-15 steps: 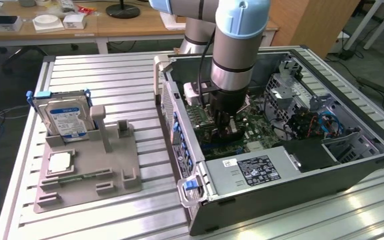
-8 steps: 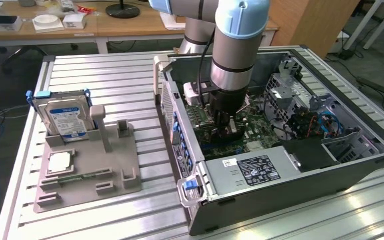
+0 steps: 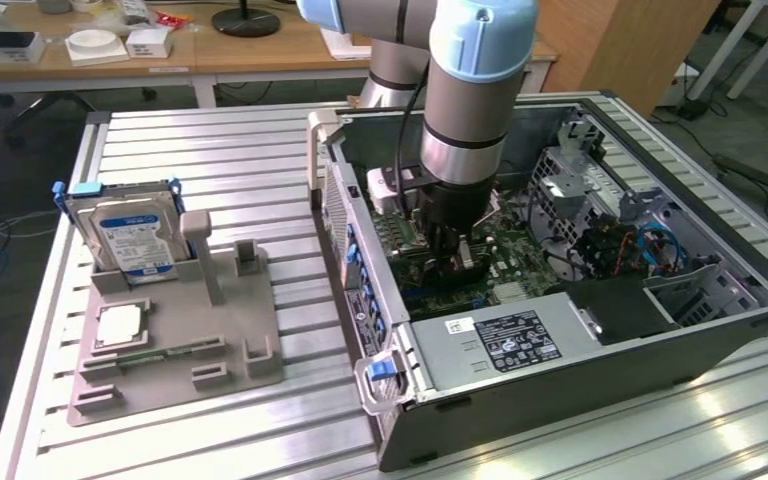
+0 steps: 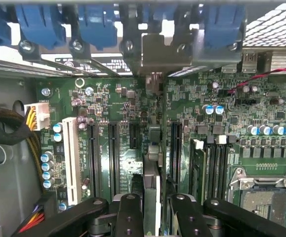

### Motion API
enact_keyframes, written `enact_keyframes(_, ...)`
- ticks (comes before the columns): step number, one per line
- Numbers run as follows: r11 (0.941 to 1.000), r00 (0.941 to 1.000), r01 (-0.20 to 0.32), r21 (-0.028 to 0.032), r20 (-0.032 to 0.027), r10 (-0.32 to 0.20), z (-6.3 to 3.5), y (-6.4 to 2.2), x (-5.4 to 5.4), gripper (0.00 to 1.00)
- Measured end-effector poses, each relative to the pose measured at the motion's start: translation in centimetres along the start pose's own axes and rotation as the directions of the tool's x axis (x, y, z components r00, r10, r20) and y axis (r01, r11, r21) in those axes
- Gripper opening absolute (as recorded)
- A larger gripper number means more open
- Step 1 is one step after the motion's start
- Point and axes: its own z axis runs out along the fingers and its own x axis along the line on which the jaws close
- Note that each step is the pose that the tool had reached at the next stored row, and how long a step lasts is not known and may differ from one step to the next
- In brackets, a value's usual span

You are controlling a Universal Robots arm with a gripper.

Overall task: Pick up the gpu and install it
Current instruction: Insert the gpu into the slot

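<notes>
Wooden desk (image 3: 224,50) behind; grey floor (image 3: 758,110); cables (image 3: 744,165)

The arm (image 3: 471,90) reaches straight down, its hand (image 4: 150,210) clamped on a thin card edge.

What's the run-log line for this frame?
arm: inside open PC case | tool: shut on gpu, held edge-on | gpu: over motherboard slots, seating unclear | hard drive: upright in holder outside
</notes>
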Motion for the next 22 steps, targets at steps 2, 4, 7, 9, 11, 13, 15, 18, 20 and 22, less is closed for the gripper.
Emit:
enact_keyframes(2,1.0,1.0,0.0,-0.0005,0.0006,0.0,0.02,0.02,0.0,0.26)
enact_keyframes(4,1.0,1.0,-0.001,-0.0007,0.001,0.001,0.03,0.04,-0.01,0.26)
enact_keyframes(7,1.0,1.0,-0.001,-0.0006,0.0011,0.001,0.03,0.04,-0.01,0.26)
enact_keyframes(9,1.0,1.0,-0.001,0.0006,0.0004,0.001,0.03,0.03,-0.01,0.26)
enact_keyframes(11,1.0,1.0,-0.001,0.0008,0.0003,0.001,0.03,0.03,-0.01,0.26)
enact_keyframes(13,1.0,1.0,-0.001,0.0012,0.0001,0.001,0.03,0.03,0.0,0.26)
enact_keyframes(15,1.0,1.0,-0.001,0.0013,0.0003,0.001,0.01,0.02,-0.01,0.26)
enact_keyframes(18,1.0,1.0,-0.001,0.0006,0.0027,0.001,-0.05,0.06,-0.03,0.27)
enact_keyframes(20,1.0,1.0,-0.001,0.0002,0.0017,0.001,-0.31,0.01,-0.02,0.33)
enact_keyframes(22,1.0,1.0,-0.001,-0.0001,0.0011,0.001,-0.75,-0.03,-0.02,0.33)
